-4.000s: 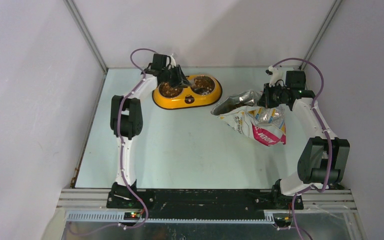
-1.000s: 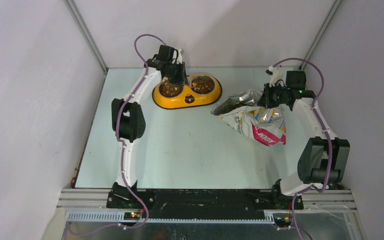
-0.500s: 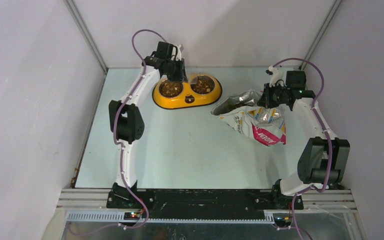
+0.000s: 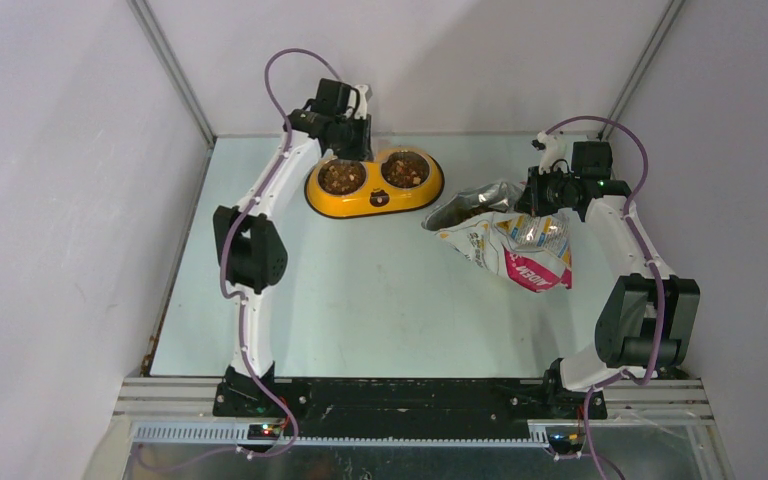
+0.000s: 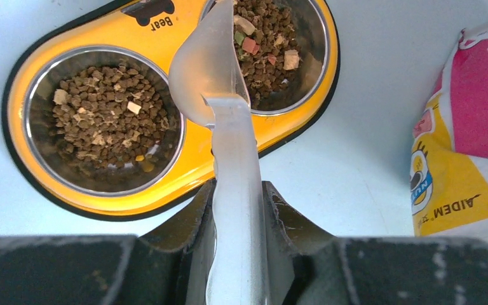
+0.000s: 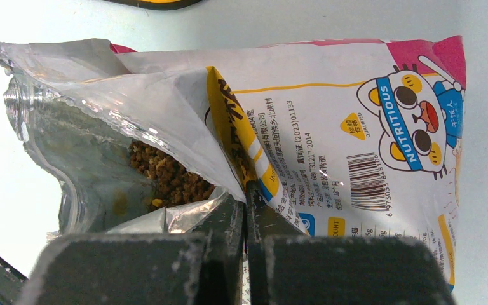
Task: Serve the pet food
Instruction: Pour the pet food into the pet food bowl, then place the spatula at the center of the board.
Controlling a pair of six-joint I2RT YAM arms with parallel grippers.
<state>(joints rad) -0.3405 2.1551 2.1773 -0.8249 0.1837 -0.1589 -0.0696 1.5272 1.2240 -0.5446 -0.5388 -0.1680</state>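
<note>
Pet food, small brown kibble (image 5: 105,121), fills the left steel cup of the yellow double bowl (image 4: 375,200); the right cup holds kibble (image 5: 273,44) with some lighter bits. My left gripper (image 5: 238,190) is shut on the handle of a clear plastic scoop (image 5: 206,63), whose empty bowl hangs above the ridge between the cups. In the top view the left gripper (image 4: 345,130) sits over the back of the bowl, near the middle. My right gripper (image 6: 246,200) is shut on the open rim of the foil bag (image 6: 356,127), where more kibble (image 6: 168,175) shows inside.
The bag (image 4: 510,240) lies on its side right of the bowl, mouth facing left toward it. The table's back edge and the back wall stand close behind the left gripper. Pale table surface (image 4: 360,300) stretches toward the arm bases.
The left arm has risen with the scoop, still over the bowl. The right arm and the bag have not moved.
</note>
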